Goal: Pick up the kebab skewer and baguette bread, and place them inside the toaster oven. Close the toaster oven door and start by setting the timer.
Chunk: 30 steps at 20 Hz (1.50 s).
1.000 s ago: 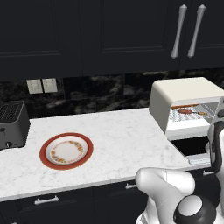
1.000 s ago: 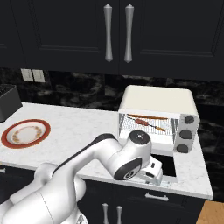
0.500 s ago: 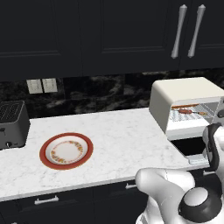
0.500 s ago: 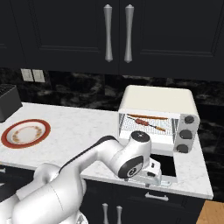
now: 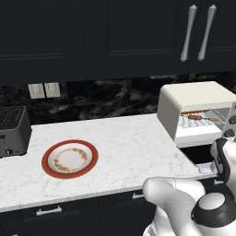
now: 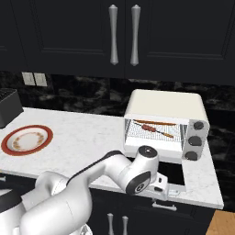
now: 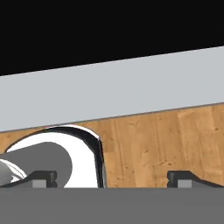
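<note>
The cream-white toaster oven (image 6: pixel 165 106) (image 5: pixel 193 99) stands at the counter's right end. Its door (image 6: pixel 176 173) (image 5: pixel 197 155) hangs open, lying flat toward me. On the wire rack inside lie the orange-brown baguette bread (image 6: pixel 155 122) (image 5: pixel 198 112) and, just in front of it, the kebab skewer (image 6: pixel 151 130) (image 5: pixel 199 118). My gripper (image 6: pixel 168 189) (image 5: pixel 207 169) (image 7: pixel 113 179) sits low at the door's front edge. Its fingertips (image 7: pixel 41 177) stand wide apart, open, with nothing between them. In the hand view a pale grey band of the door crosses above wooden floor.
A red-rimmed plate (image 5: pixel 70 159) (image 6: pixel 26 139) lies on the marble counter (image 5: pixel 129 143) to the left. A dark slot toaster (image 5: pixel 11 131) stands at the far left. Three knobs (image 6: pixel 195 141) sit on the oven's right face. Dark cabinets hang above.
My hand has sunk slightly lower at the front edge of the open door. The door, the food and the plate have not moved.
</note>
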{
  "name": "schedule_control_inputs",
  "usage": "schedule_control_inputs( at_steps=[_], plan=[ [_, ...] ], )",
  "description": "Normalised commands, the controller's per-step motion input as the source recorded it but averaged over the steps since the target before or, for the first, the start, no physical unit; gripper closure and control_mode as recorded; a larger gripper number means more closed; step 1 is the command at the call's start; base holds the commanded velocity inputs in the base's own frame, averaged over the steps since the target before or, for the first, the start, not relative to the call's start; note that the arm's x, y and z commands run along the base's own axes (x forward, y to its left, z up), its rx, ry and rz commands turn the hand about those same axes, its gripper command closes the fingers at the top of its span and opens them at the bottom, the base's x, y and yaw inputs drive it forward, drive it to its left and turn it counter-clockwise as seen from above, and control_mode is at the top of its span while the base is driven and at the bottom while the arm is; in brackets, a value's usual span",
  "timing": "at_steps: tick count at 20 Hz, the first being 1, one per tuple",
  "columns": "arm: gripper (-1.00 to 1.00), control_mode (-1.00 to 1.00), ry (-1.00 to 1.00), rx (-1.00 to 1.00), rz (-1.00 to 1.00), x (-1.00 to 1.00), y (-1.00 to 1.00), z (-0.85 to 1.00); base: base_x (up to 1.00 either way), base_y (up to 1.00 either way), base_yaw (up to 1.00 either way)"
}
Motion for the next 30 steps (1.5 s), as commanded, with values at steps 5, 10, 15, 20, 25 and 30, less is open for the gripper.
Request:
schedule_control_inputs(
  at_steps=[5,10,15,20,25,30],
  plan=[
    [-1.0,-1.0,0.0,-0.02,0.0,0.15,0.0,-0.35,0.0,0.0,0.0],
    [-1.0,-1.0,0.0,-0.02,0.0,0.07,0.0,-0.31,0.0,0.0,0.0],
    [-1.0,-1.0,0.0,0.0,0.0,0.24,0.0,-0.17,0.0,0.0,0.0],
    [-1.0,-1.0,-0.01,0.0,0.0,0.34,0.01,-0.12,0.0,0.0,0.0],
    [-1.0,-1.0,-0.03,0.0,0.0,0.37,0.01,0.0,0.0,0.0,0.0],
    [-1.0,-1.0,-0.03,0.0,0.0,0.54,0.09,0.0,0.0,0.0,0.0]
  ],
)
